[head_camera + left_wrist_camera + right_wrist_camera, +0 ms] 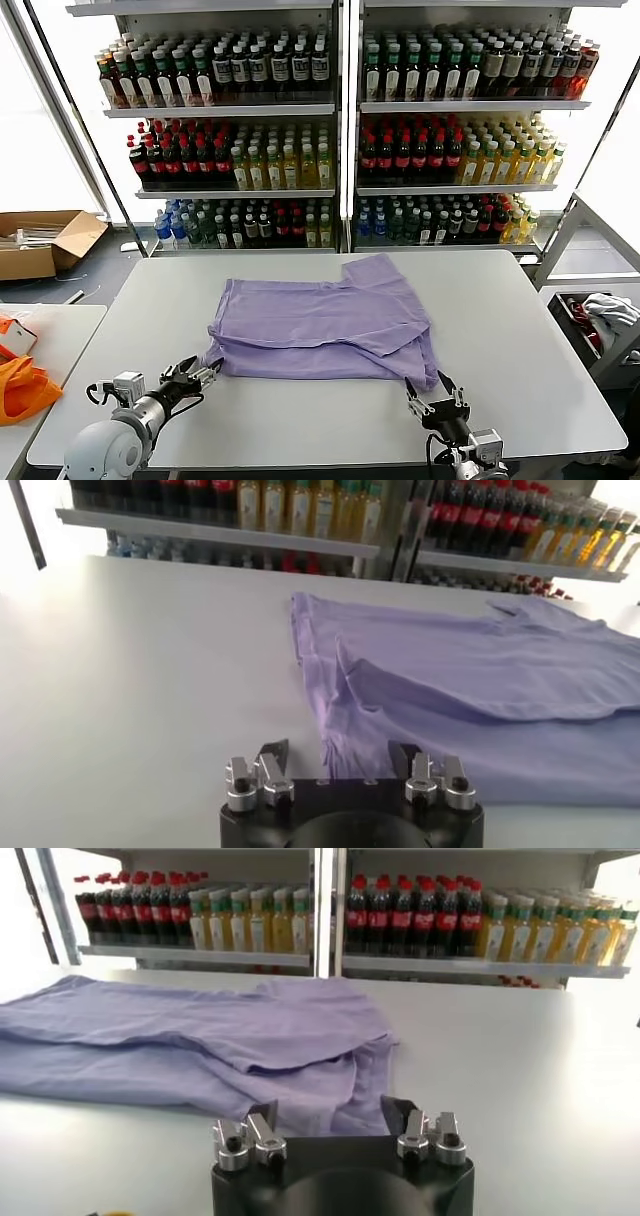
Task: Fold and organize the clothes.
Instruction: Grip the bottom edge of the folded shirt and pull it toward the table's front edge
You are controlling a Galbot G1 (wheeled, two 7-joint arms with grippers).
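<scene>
On the white table [520,330], head view: one lavender T-shirt [320,325] lies near the middle, already folded at least once, with layers overlapping and one sleeve pointing toward the two drink shelves [345,130] behind. It is not yet a compact bundle; judged from its spread, further folds remain. Two grippers appear, one at each near corner of the garment. The left gripper [205,376] sits at the shirt's near left corner, the right gripper [437,398] at its near right corner. One cardboard box [40,240] stands on the floor to the left, and one orange bag-like item [22,388] lies on a side table.

Left wrist view: the left gripper [338,765] has its two fingers spread, with the shirt's [480,680] corner edge lying between them. The cloth does not appear pinched, so the gripper is released, not yet grasping. Stacked fabric layers are visible along the folded edge.

Right wrist view: the right gripper [333,1116] likewise has its two fingers parted, straddling the shirt's [200,1038] near corner, where a loose flap hangs over the lower layer. No clamping is evident; it too is released. Closing on both corners looks to be the step in hand.
</scene>
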